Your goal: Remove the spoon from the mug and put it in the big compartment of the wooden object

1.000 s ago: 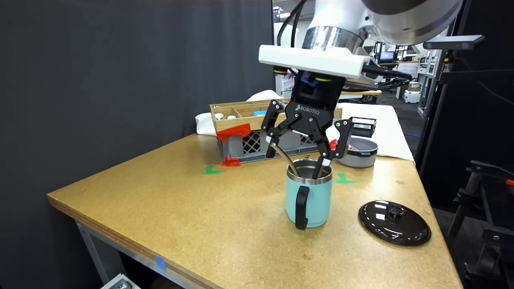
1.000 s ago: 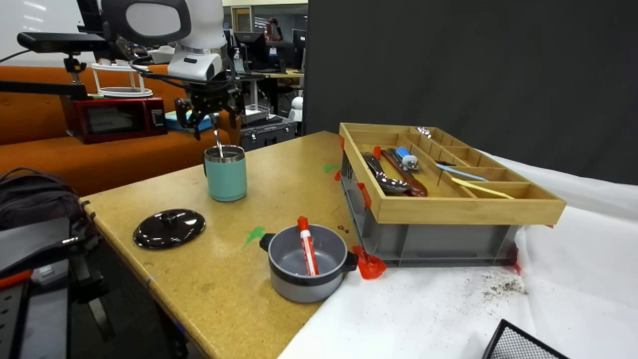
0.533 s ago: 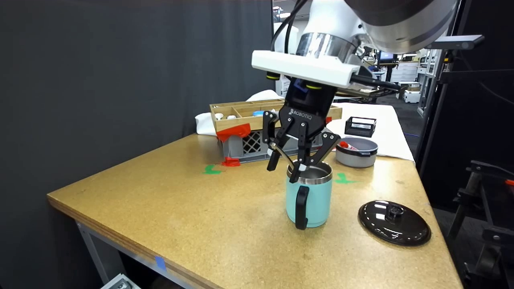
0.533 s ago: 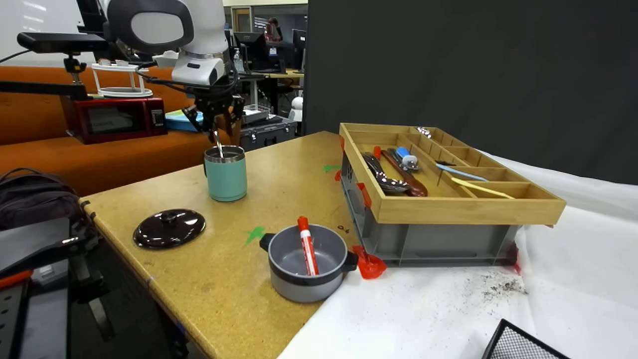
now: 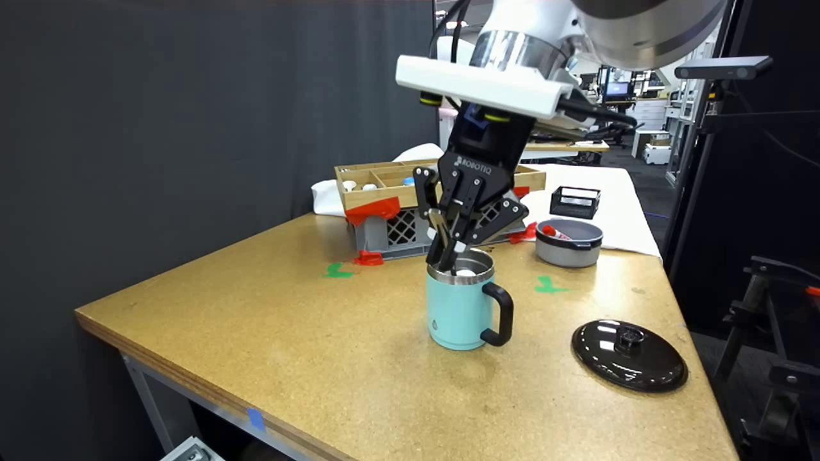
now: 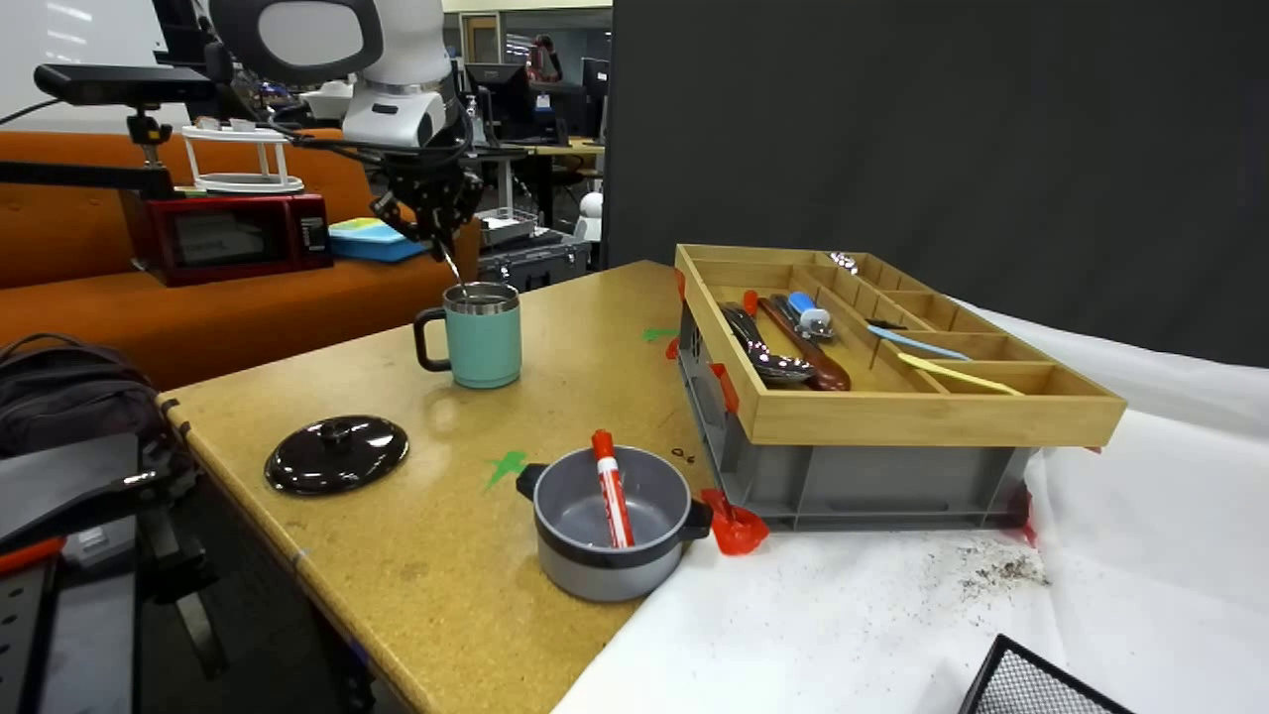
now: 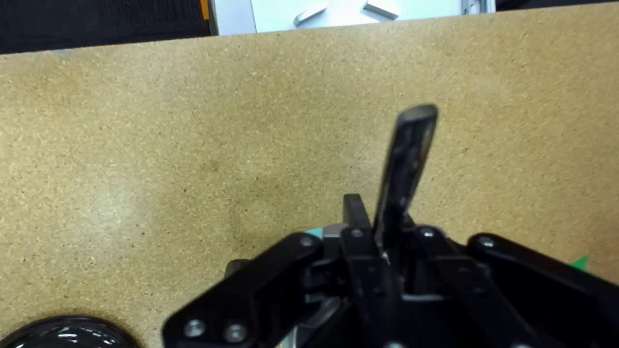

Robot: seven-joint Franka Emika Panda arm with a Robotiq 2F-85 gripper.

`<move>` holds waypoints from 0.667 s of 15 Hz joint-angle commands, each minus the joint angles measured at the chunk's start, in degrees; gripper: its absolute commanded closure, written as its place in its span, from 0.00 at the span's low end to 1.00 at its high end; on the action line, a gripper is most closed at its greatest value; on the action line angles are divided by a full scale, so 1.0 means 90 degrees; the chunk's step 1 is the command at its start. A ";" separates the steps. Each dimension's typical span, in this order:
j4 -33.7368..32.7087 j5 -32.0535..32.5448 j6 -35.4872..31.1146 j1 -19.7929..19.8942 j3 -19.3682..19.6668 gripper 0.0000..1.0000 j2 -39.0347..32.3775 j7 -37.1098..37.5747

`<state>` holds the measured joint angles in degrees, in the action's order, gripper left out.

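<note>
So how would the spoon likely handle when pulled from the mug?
The spoon looks metallic, so it should stay stiff. Its smooth, shiny surface might let it twist or slip in the gripper. It slants into the mug, so it could snag on the way out.

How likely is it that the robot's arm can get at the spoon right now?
Very likely, yes: the spoon sticks up out of the open mug, and its handle stands between the jaws, which look closed on it.
</note>
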<state>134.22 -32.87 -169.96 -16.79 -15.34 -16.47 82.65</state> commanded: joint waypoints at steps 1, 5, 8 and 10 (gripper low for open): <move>0.0184 0.0298 0.0321 -0.0092 0.0024 0.97 0.0794 0.0053; 0.0137 0.0629 0.0714 -0.0102 -0.0049 0.97 0.1508 0.0032; 0.0190 0.1375 0.0947 -0.0098 0.0008 0.97 0.1920 0.0400; 0.0454 0.2670 0.0926 -0.0011 0.0157 0.97 0.2242 0.1009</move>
<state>135.04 -19.86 -162.55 -17.86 -15.29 -0.20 85.96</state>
